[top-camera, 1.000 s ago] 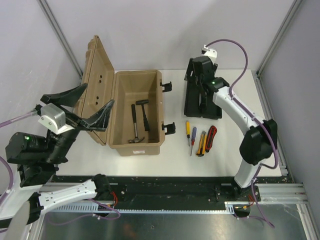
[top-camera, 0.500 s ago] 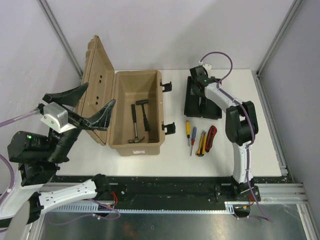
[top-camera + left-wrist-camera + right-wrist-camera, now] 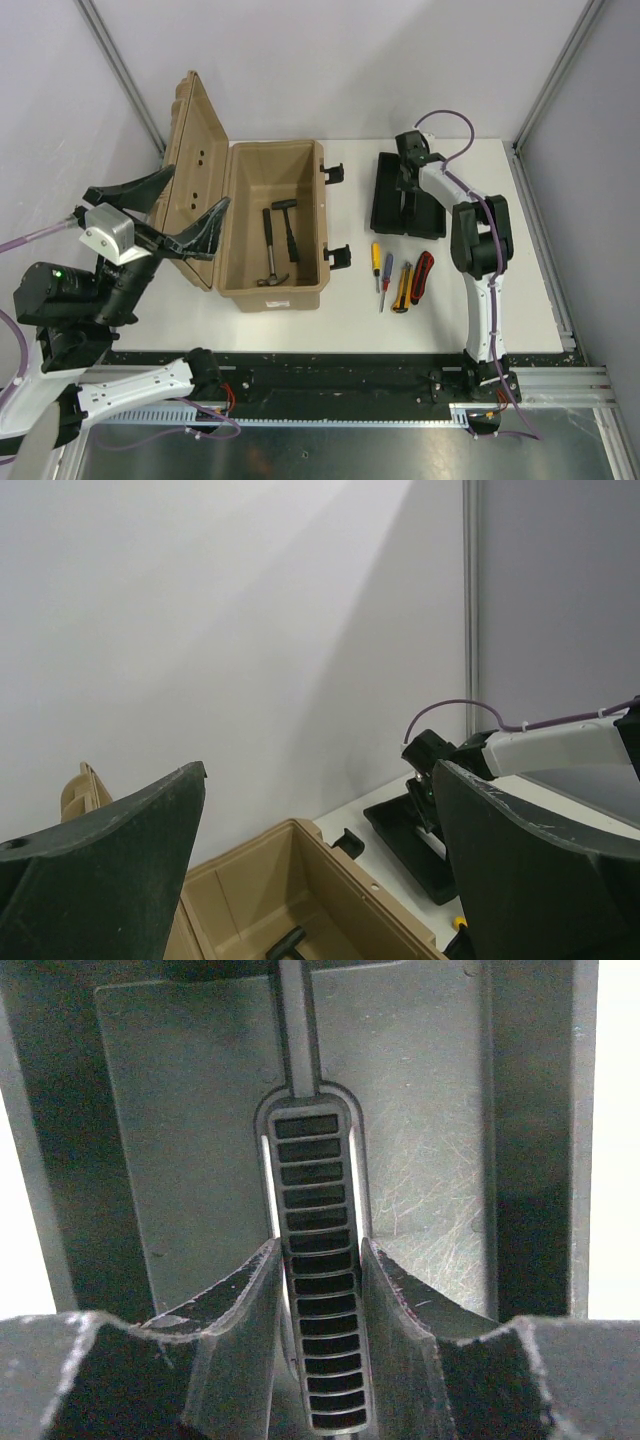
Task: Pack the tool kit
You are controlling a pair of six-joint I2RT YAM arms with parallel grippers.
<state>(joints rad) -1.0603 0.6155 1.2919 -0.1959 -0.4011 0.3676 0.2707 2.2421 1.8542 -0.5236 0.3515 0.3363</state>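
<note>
Step in hand, as I read it: picking up the black tray insert (image 3: 385,205) so it can go into the tan toolbox (image 3: 270,298). The tray lies flat at the far right of the white table (image 3: 340,315), apart from the box, whose lid (image 3: 195,160) stands open. The right gripper (image 3: 318,1247) is narrow, its 2 fingers pressed against either side of the tray's ribbed handle (image 3: 308,1160). The tray floor around it is scuffed hard plastic. The left gripper (image 3: 175,212) hangs wide, holding nothing, raised beside the lid. 2 hammers (image 3: 270,245) lie on the box bottom. 2 screwdrivers (image 3: 381,268), a yellow utility knife (image 3: 402,288) and a red-handled tool (image 3: 423,275) lie on the table near the tray. The next move calls for a straight, level lift, then clearing the box rim. The slim handle may let the tray swing.
</note>
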